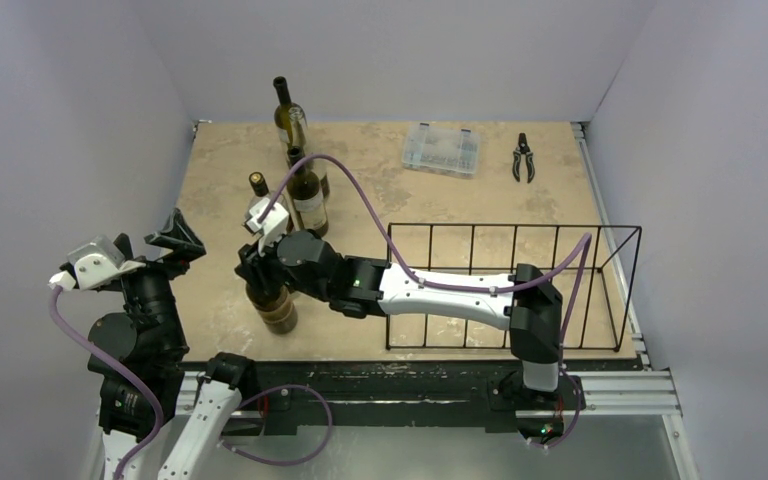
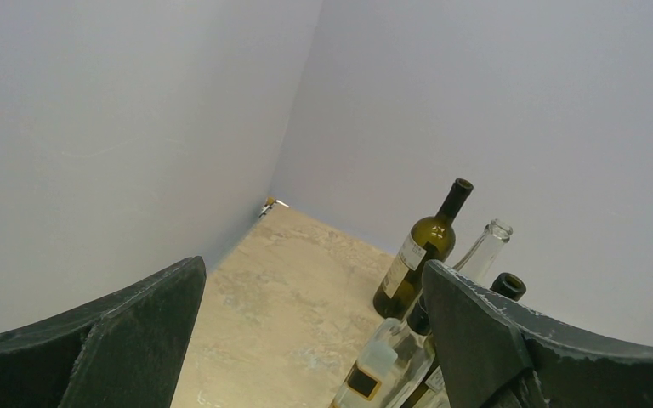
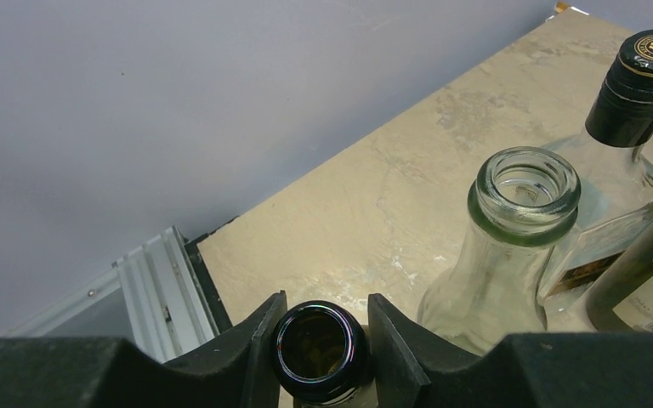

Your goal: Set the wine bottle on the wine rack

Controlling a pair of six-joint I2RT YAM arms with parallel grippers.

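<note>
Pale grey walls close in a tan, stone-patterned counter (image 1: 220,180). The wine bottle (image 1: 275,308), dark glass with an open mouth, stands upright on the near left part of it. The right fingers (image 1: 257,268) are clamped on its neck just under the lip, one on each side, as the right wrist view shows plainly.

Just beyond that bottle is a tight cluster of others. A clear bottle with an open mouth (image 3: 523,221) stands just beside it. Behind that is a flat clear bottle with a black cap (image 3: 638,85), and next to it a dark bottle with a pale label (image 1: 308,195). A taller olive bottle (image 1: 290,118) stands farther back, near the far wall.

The wine rack (image 1: 600,240), a low black wire frame split by upright bars, sits on the near right of the counter, well apart from the held bottle. The right arm stretches leftward across the rack's front, its purple cable looping over the top rail.

At the far edge lie a clear plastic box (image 1: 442,150) and, to its right, a pair of black pliers (image 1: 524,158).

The left fingers (image 1: 175,240) are spread wide apart with nothing between them, raised at the counter's left edge and aimed toward the far left corner.
</note>
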